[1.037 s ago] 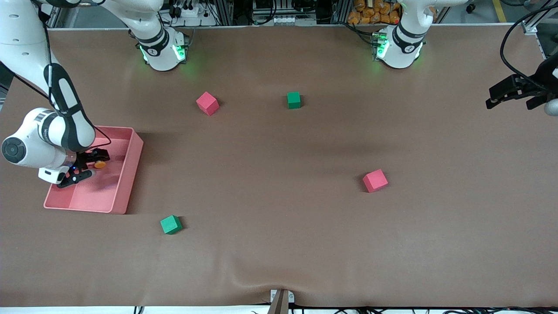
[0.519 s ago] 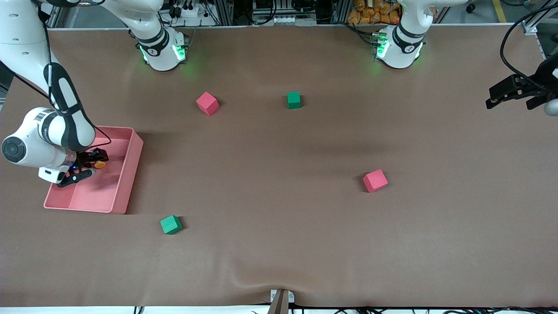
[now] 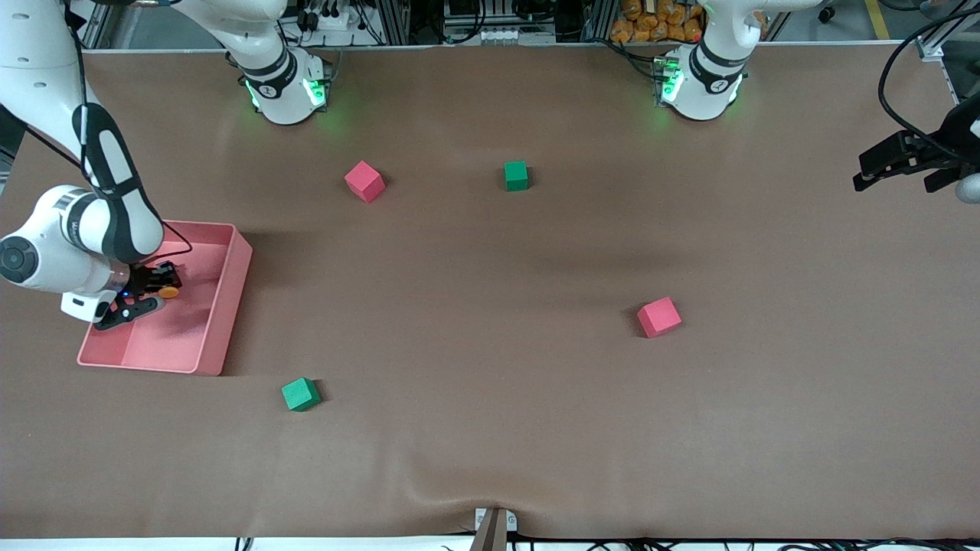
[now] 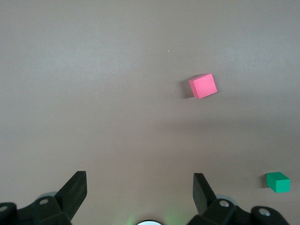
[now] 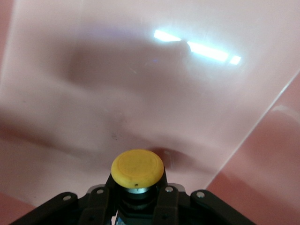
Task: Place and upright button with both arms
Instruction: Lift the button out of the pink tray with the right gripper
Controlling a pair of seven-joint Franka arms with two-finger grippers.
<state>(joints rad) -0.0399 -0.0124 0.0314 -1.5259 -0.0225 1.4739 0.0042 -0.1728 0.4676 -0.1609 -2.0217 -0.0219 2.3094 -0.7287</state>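
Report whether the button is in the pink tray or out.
In: the button, gripped by the shut right gripper, sits inside the pink tray's walls.

The button (image 3: 169, 291), a small round orange cap on a short black body, was clamped by its body between the right gripper's (image 3: 150, 288) closed fingers, over the pink tray (image 3: 222, 306) near the right arm's end of the tabletop.

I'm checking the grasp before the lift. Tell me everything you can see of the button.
The button has a round, matte orange-yellow cap on a short dark body. The right gripper is shut on that body, fingers on either side, the cap sticking out past the fingertips. It is inside the pink tray, low over the tray's floor; contact with the floor cannot be told.
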